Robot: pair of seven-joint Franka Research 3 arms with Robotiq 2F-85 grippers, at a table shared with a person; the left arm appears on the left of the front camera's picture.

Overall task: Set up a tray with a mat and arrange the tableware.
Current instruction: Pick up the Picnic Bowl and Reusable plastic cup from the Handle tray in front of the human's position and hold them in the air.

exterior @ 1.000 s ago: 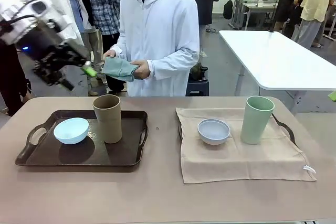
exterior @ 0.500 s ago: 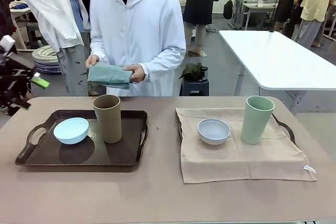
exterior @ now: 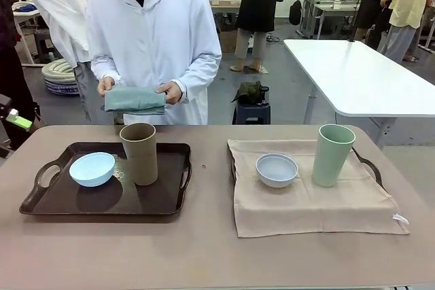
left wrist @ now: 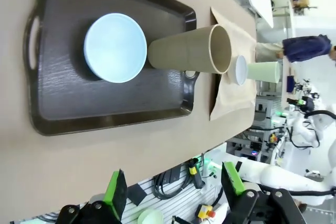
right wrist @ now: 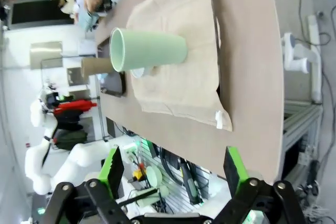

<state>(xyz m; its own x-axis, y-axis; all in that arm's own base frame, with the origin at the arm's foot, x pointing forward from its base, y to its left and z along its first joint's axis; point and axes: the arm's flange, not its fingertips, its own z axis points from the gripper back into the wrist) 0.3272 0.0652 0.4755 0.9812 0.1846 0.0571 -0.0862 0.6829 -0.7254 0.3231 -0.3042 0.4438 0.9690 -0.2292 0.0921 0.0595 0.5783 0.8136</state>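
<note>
Left end effector (left wrist: pixel 172 171) farther left, released; right end effector (right wrist: pixel 174 153) released too; green mat (exterior: pixel 134 99) seemingly folded.

Bright, even overhead light casts soft shadows under the pale blue bowl (exterior: pixel 92 168) and tan tumbler (exterior: pixel 139 153), with slight sheen on the dark tray (exterior: pixel 41 202). Wrist views bend strongly at their edges.

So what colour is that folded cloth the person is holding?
The folded cloth is a muted teal green, best seen in the front view.
</note>
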